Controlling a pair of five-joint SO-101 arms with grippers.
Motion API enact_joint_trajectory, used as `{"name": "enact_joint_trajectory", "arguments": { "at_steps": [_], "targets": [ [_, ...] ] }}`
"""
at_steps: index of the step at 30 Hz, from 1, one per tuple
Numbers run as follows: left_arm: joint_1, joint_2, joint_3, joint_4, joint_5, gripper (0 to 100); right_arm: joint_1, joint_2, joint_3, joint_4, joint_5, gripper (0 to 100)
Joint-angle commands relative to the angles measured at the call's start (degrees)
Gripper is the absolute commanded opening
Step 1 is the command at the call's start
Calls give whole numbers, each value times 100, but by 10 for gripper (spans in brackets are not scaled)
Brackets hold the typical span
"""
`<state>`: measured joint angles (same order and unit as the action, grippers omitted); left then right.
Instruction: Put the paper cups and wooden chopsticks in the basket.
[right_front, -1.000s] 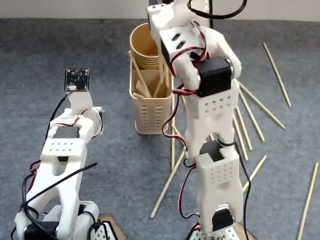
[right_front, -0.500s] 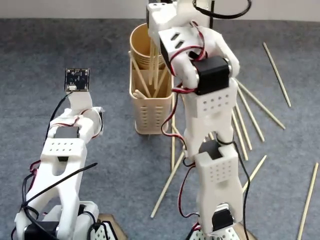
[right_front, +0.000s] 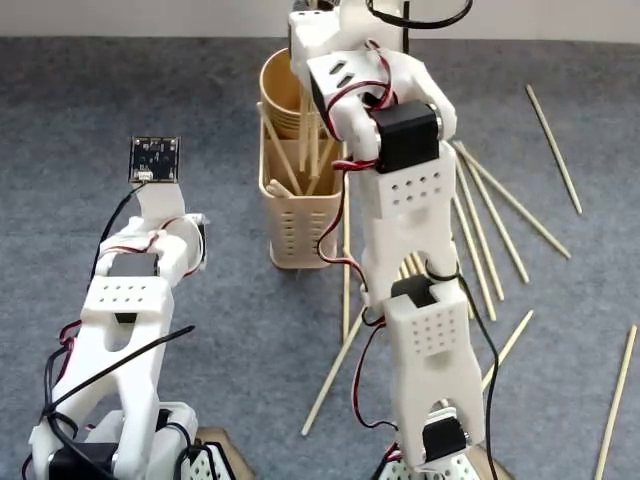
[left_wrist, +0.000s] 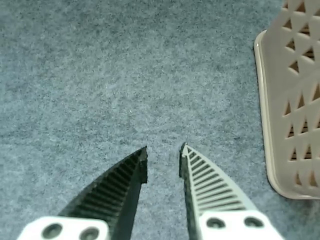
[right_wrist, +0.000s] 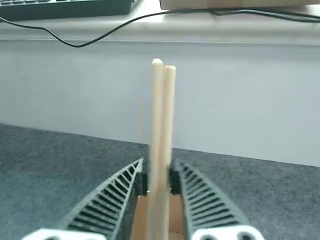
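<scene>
right gripper (right_wrist: 157, 176): just opening, two chopsticks (right_wrist: 161, 125) still between its fingers
chopsticks: upright, right over the basket (right_front: 300, 235)
left gripper (left_wrist: 163, 152): cracked open, empty

No writing, number or sign can be read anywhere. Nothing legible is made out on the basket (right_front: 297, 228), the paper cups (right_front: 281, 93) or the circuit board (right_front: 155, 159).

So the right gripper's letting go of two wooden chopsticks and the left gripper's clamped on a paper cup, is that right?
Not quite. The left gripper holds nothing: the left wrist view shows it open over the grey carpet, beside the basket. The right gripper is letting go of two wooden chopsticks.
</scene>
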<state>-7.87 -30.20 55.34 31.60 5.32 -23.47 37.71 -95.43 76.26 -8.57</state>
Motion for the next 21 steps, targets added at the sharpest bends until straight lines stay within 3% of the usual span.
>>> {"name": "enact_joint_trajectory", "arguments": {
  "at_steps": [1,11,15,21],
  "targets": [
    [75,-110,-48,-88,-70,143,-92,-136,-593,-92,334,188],
    [75,-110,-48,-88,-70,143,-330,-699,-593,-40,712,192],
    [75,-110,-48,-97,-70,143,-295,-1385,-593,286,1407,192],
    [101,-110,-48,-97,-70,143,251,-1868,-198,602,1618,192]
  ]
}}
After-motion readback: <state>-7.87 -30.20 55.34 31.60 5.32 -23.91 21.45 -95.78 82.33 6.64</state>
